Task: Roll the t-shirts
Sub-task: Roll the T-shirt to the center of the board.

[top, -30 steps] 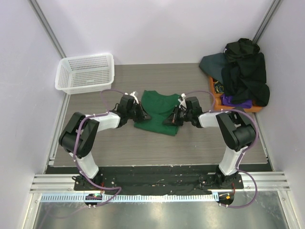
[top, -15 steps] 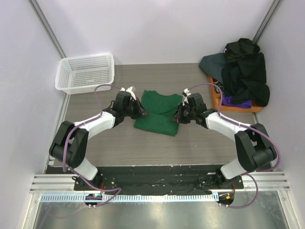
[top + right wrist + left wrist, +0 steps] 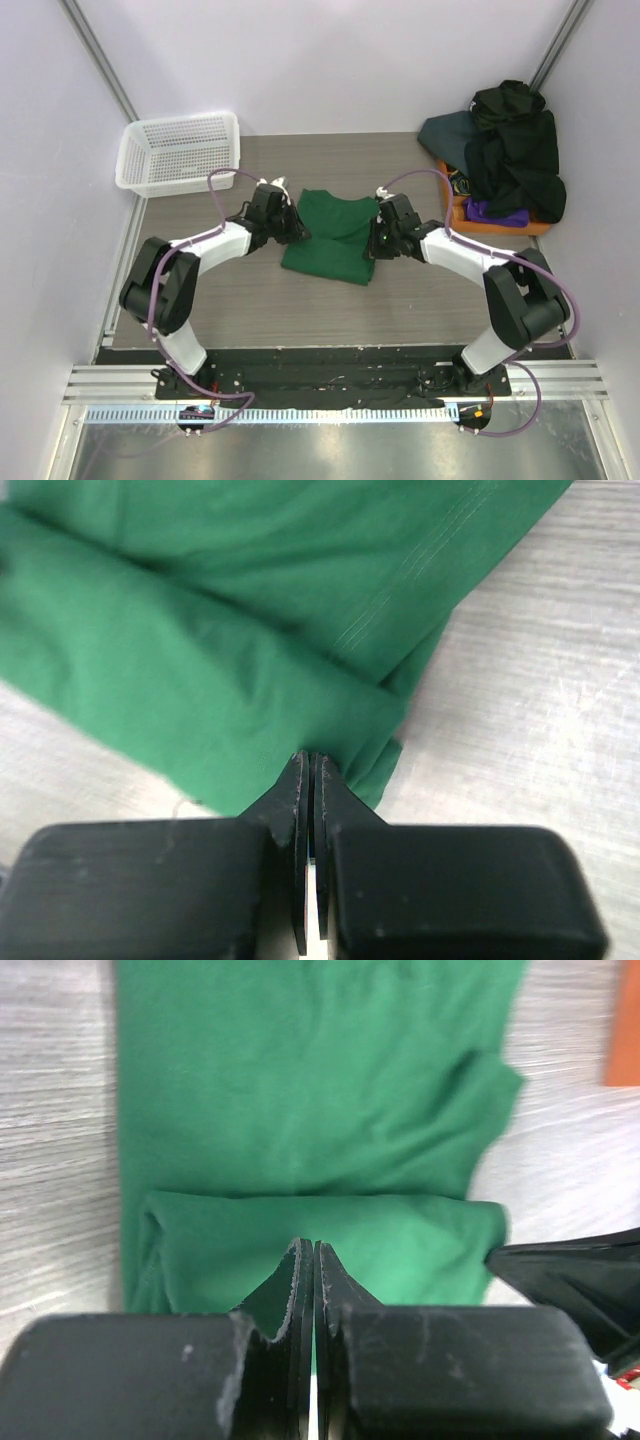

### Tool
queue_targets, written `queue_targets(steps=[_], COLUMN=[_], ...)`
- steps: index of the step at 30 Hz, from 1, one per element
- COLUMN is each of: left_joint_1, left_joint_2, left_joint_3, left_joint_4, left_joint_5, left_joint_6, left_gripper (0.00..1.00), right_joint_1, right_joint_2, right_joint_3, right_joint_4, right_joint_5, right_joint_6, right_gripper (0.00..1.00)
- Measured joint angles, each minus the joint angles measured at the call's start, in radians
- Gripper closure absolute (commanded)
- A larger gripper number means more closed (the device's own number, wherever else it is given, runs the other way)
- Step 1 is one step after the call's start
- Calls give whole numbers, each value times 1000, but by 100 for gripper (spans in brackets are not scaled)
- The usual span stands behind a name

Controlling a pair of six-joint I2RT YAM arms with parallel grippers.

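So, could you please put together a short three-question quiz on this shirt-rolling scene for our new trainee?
1. True or false: the left gripper and the right gripper are both shut.
2. Multiple choice: the pile of dark shirts sits A) in the near left corner, B) on the orange tray at the far right, C) dead centre.
3. Short answer: which edge of the green t-shirt is already folded over, the near one or the far one?

Key: 1 true; 2 B; 3 the near one, toward the arms' bases.
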Motion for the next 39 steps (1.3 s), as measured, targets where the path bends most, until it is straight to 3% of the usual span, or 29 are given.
queue_targets(steps=[8, 17, 20, 21, 24, 29, 35, 39], left_joint_1=[0, -13, -36, -42, -55, -58, -52, -34], left_joint_2=[128, 229, 236, 236, 232, 117, -171, -259], left_joint_3=[30, 136, 140, 140, 139, 103, -10, -156], left_joint_4=[-4, 33, 47, 50, 65, 36, 7, 42], left_joint_5=[-15, 38, 71, 76, 97, 90, -48, -116], left_joint_6=[24, 135, 158, 162, 166, 151, 62, -45], left_gripper=[98, 98, 90, 74, 60, 49, 29, 29], right_joint_1=[46, 277, 340, 343, 346, 363, 382, 392], right_joint_2=[101, 35, -26, -45, -113, -217, -293, -299], right_joint_3=[25, -34, -69, -77, -90, -90, -90, -90], right_joint_4=[6, -11, -43, -56, -115, -166, -192, -193], right_joint_5=[56, 187, 198, 201, 221, 262, 281, 294], right_joint_6=[-10, 63, 98, 106, 119, 120, 112, 90], right_gripper=[99, 99, 99, 97, 95, 95, 88, 86])
